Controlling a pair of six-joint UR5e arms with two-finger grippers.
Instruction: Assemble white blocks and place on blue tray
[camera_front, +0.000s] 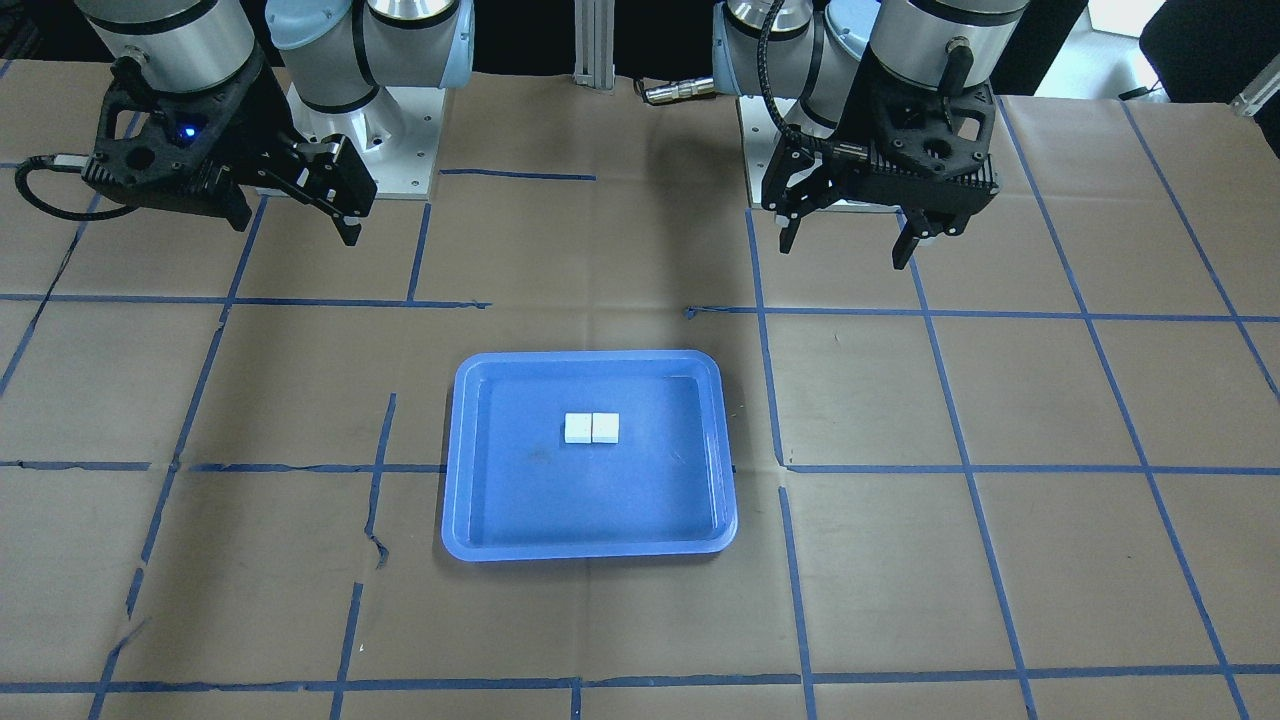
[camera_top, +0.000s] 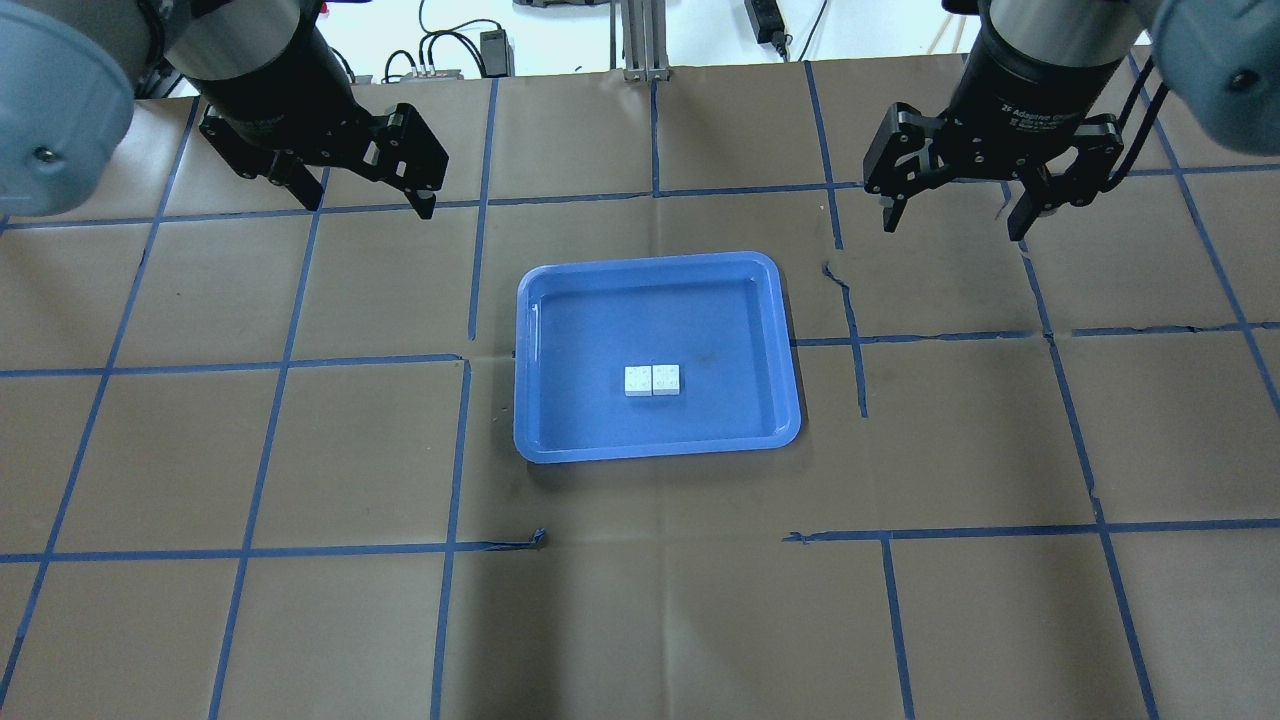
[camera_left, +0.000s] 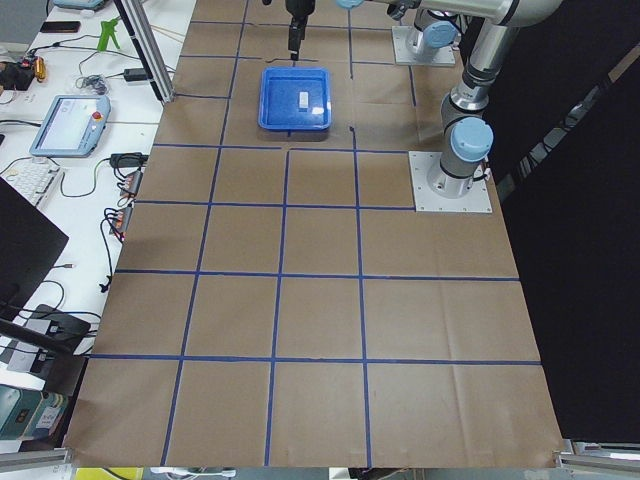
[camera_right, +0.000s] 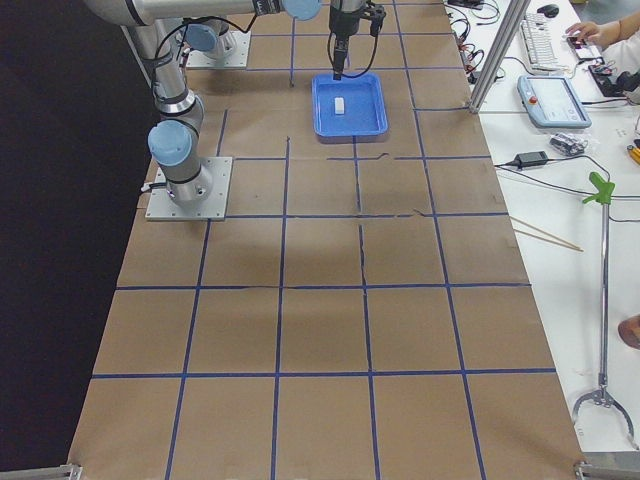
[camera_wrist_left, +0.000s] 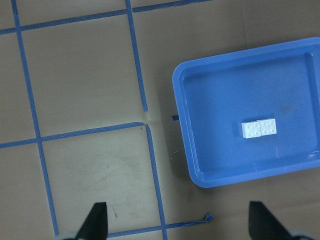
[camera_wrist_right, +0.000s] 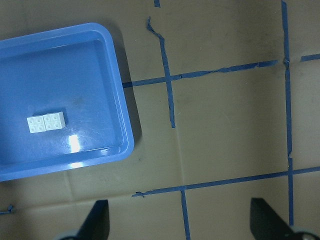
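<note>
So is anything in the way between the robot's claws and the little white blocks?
No, nothing I can see. The white blocks sit side by side inside the blue tray, and the left gripper and right gripper both hang open over the brown paper to either side. Only the tray's low rim lies between.

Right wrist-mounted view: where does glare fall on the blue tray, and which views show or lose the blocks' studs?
Right wrist-mounted view: white glare patches on the blue tray floor, just below the white blocks in the picture, not on them. Left wrist-mounted view: no glare patch, studs clear. Exterior left view: blocks only a white speck.
</note>
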